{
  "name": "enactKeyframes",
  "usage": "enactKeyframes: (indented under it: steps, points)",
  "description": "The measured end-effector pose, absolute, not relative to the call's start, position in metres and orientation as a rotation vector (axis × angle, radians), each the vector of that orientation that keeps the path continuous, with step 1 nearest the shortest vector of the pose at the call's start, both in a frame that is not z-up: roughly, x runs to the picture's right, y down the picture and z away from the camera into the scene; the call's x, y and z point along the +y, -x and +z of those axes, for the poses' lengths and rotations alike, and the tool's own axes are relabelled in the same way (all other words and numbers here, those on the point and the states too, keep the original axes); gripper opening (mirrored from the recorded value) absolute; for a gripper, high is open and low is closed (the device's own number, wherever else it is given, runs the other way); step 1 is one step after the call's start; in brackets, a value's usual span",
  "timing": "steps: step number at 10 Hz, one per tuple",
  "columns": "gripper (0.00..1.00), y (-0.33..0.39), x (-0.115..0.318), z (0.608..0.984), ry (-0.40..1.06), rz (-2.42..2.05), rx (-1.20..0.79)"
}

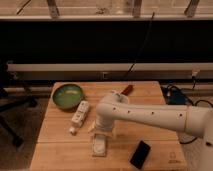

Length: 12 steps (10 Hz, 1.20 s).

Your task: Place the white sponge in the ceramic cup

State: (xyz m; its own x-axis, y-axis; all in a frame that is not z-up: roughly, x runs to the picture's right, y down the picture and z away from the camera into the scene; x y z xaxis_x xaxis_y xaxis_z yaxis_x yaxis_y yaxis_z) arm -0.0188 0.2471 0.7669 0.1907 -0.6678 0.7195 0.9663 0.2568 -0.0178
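The white arm reaches in across the light wooden desk (57,150) from the right. Its gripper (102,132) hangs low over the far end of the small, flat, white rectangular sponge (100,147). The sponge lies near the desk's front edge, between the long white labelled bottle (79,114) and the flat black phone (140,154). Whether the gripper is spread or closed, or has any hold of the sponge, I cannot tell, because the wrist hides it.

To me this looks like the pick-up step, as the sponge lies flat on the desk and is not lifted. Its long axis runs front to back, with one short end toward the front edge and the other under the gripper. A grip across the narrow width would suit it. The next move calls for a sure hold, a lift and a carry toward the back. There, the container in view is the green bowl at the left.
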Motion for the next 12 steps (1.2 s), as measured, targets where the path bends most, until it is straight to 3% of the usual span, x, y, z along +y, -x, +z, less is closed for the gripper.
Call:
enactKeyframes:
  steps: [12]
  points:
    - [0.8,0.021,0.28,0.777,0.642,-1.279,-0.652]
